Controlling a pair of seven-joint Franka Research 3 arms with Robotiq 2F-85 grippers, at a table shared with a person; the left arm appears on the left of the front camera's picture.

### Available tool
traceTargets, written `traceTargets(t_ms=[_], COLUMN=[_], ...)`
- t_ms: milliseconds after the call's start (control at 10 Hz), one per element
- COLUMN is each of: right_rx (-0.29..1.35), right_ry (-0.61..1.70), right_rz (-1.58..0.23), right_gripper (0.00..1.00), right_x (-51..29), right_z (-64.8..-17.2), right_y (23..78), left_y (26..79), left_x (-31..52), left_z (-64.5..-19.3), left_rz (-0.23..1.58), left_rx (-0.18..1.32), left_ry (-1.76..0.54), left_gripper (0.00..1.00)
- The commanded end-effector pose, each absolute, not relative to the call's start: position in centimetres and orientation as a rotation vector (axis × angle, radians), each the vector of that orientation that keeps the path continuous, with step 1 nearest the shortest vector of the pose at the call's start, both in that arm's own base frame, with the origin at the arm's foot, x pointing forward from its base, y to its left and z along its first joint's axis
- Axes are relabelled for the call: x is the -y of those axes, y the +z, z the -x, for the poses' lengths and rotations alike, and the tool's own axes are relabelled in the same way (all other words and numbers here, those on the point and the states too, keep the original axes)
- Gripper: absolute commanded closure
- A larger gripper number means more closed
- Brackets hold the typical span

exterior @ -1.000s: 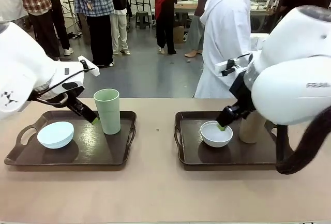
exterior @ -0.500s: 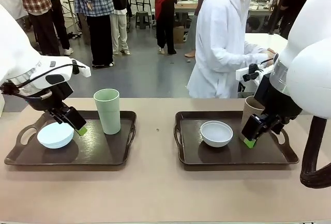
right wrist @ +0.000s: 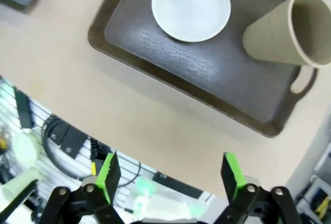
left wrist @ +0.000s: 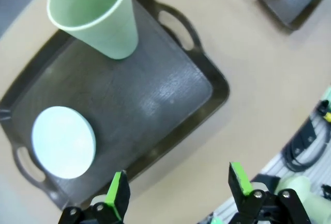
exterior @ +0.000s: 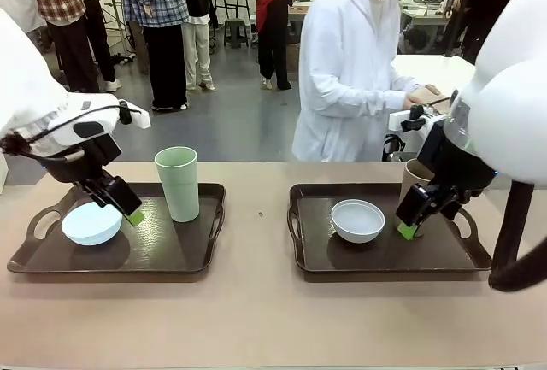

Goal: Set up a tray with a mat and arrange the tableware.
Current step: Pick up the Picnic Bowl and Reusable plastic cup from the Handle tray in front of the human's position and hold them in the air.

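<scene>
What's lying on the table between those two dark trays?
Bare tabletop between the left tray and right tray, apart from a tiny dark speck; the front view shows it.

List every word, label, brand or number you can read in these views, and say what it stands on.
No readable text in any view.
Pale green cup, pale blue bowl, white-grey bowl, tan-brown cup: plain, no print.
Left tray and right tray: dark, unmarked.
Anything farther off is too small or blurred to read.
</scene>
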State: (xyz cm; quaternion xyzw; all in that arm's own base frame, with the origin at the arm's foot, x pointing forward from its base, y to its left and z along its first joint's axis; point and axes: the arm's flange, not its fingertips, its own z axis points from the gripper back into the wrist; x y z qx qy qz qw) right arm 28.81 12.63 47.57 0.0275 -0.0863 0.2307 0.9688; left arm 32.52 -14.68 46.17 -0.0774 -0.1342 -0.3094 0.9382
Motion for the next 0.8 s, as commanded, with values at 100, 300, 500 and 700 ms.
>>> traceTargets(t_ms=[100, 300, 500, 700], right_rx=[0.153, 0.2, 0.271, 0.328], right_ry=[0.275, 0.14, 0.035, -0.035], right_rz=[-0.276, -0.418, -0.544, -0.648], right_gripper=[0.0, 0.0, 0.0, 0.0], right_x=[-4.9, 0.7, 5.0, 8.9], right_z=[-29.6, -28.4, -27.4, -26.4], right_y=[47.9, 48.5, 49.1, 49.4], left_y=[49.0, 50.2, 50.3, 49.4], left_x=[10.5, 6.8, 2.6, -1.9], left_z=[-31.6, -31.5, -32.3, -33.3], left_rz=[0.407, 0.545, 0.644, 0.723], left_rx=[0.215, 0.239, 0.27, 0.288], left_ry=[-0.665, -0.61, -0.525, -0.427], left_gripper=[0.0, 0.0, 0.0, 0.0])
